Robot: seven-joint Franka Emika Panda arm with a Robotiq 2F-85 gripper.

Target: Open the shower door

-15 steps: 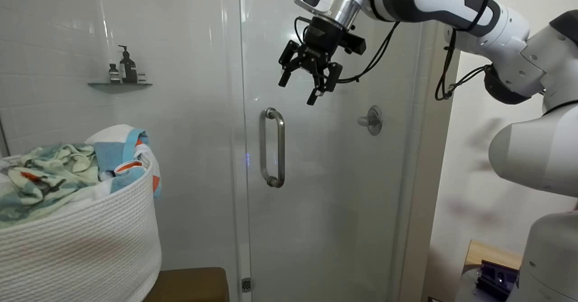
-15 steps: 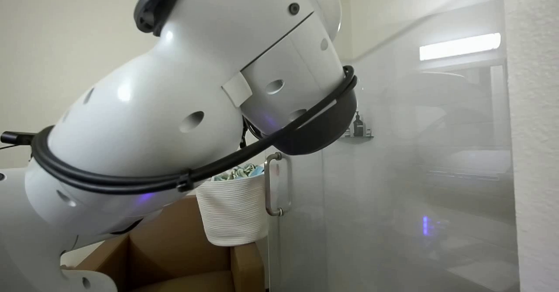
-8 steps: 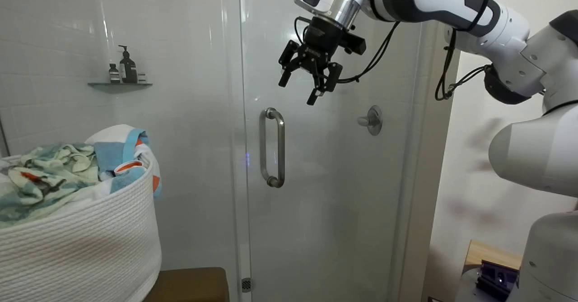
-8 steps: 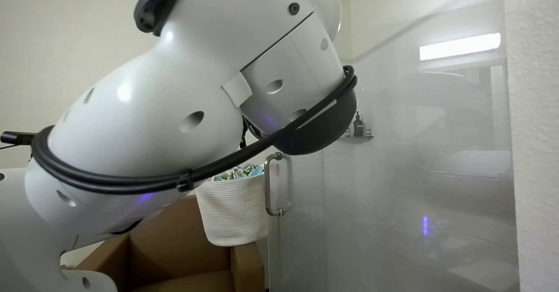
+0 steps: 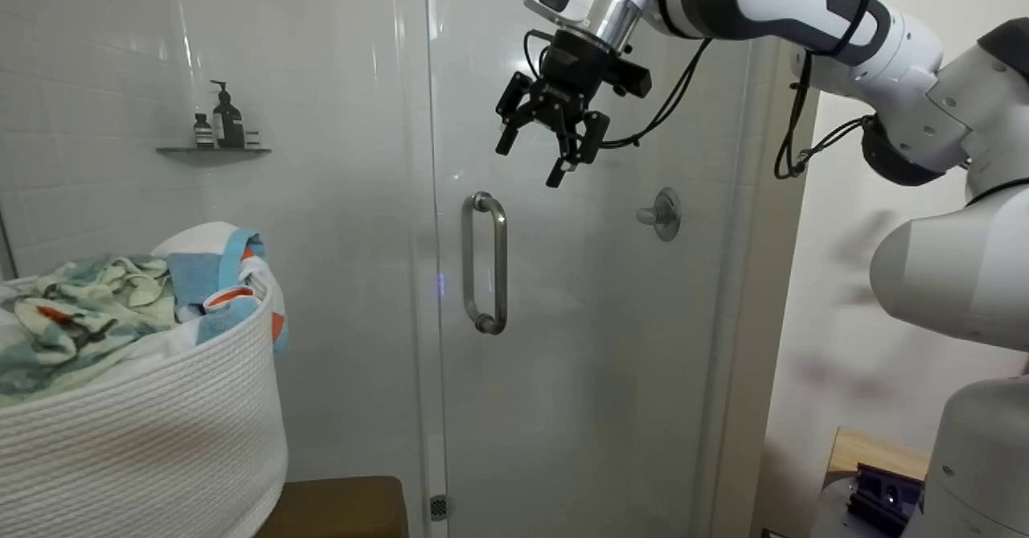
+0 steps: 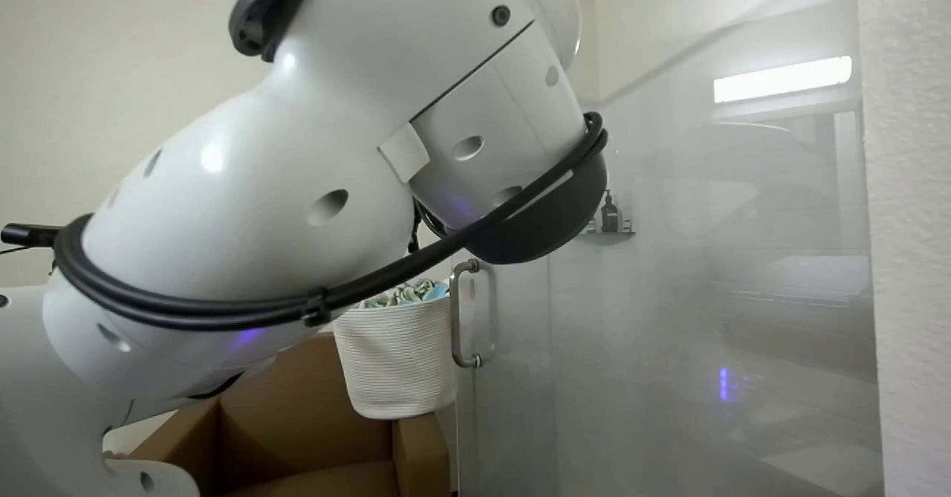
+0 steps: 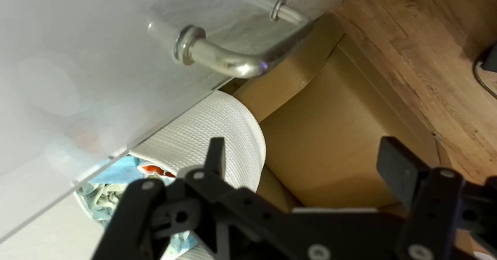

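Observation:
The shower door (image 5: pixel 595 393), a tall clear glass panel, stands closed in an exterior view, its handle-side edge lined up along the neighbouring glass. A silver bar handle (image 5: pixel 501 269) is fixed upright near that edge; in an exterior view the handle (image 6: pixel 456 319) also shows below my arm. My black gripper (image 5: pixel 529 163) hangs above the handle and a little to its right there, tilted downward and apart from it. In the wrist view the handle (image 7: pixel 240 65) crosses the upper middle, beyond the gripper (image 7: pixel 303 151). Its fingers are spread wide with nothing between them. An exterior view hides the gripper behind the arm.
A white woven basket (image 5: pixel 153 457) full of towels stands left of the door, by a brown armchair (image 6: pixel 319 423). A round shower knob (image 5: pixel 667 215) shows through the glass. A corner shelf (image 5: pixel 214 152) holds bottles. Cables (image 5: pixel 675 104) hang from the arm.

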